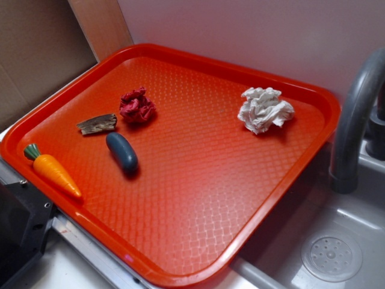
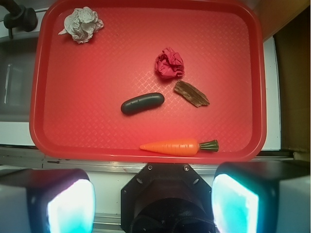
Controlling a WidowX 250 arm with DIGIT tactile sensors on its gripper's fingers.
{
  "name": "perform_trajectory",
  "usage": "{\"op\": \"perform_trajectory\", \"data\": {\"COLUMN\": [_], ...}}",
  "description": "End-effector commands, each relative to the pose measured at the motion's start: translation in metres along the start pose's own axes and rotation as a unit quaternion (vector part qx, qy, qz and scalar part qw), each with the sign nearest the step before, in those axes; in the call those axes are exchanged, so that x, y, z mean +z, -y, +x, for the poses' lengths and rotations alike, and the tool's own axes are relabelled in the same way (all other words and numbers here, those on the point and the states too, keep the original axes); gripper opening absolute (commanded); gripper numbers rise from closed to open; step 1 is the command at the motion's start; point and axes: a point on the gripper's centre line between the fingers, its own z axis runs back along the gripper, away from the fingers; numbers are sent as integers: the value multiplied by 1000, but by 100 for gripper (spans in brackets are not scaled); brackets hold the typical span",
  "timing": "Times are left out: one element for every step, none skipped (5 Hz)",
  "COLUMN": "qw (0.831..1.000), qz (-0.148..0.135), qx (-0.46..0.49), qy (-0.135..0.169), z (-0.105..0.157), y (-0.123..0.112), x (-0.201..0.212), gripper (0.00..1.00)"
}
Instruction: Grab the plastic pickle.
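**On the red tray: five loose items, gripper wide above the near edge**

Across the exterior view, left to right:

1. Plastic carrot [image 1: 53, 171] — orange with a green top, lying along the tray's left rim.
2. Wood chip [image 1: 97, 124] — brown, flat, just up-tray of the pickle and beside the red wad.
3. Plastic pickle [image 1: 122, 152] — dark green, lying on its side near the tray's left-centre, right of carrot and wood chip, touching neither.
4. Red crumpled wad [image 1: 136, 106] — cloth or paper, cannot tell which; just beyond the pickle.
5. White crumpled paper [image 1: 264, 109] — alone toward the far right corner, well apart from the rest.

Container: red tray [image 1: 198, 198], textured surface, resting over a sink [image 1: 337, 253] with a grey faucet [image 1: 355, 114] at right.

Tool: gripper [image 2: 153, 204] seen in the wrist view, its fingers [image 2: 70, 206] spread wide, nothing between them, positioned off the tray edge nearest the carrot. The pickle lies ahead of it, past the carrot, roughly centred between the fingers.
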Motion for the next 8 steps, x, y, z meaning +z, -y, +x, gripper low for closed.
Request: {"op": "perform_trajectory", "data": {"qw": [1000,991,968,929,878,857,848,838], "qz": [0,-30,-8,1,38,55,70,84], "qx": [0,127,247,364,476,511,516,527], "qy": [0,14,40,66,32,-37,-103,-112], "z": [0,20,34,37,48,59,58,55], "y": [0,1,6,3,-2,-11,-9,-2], "x": [0,-40,-86,-126,-161,-203,-232,-237], "gripper": [100,100,100,100,100,100,100,0]}}
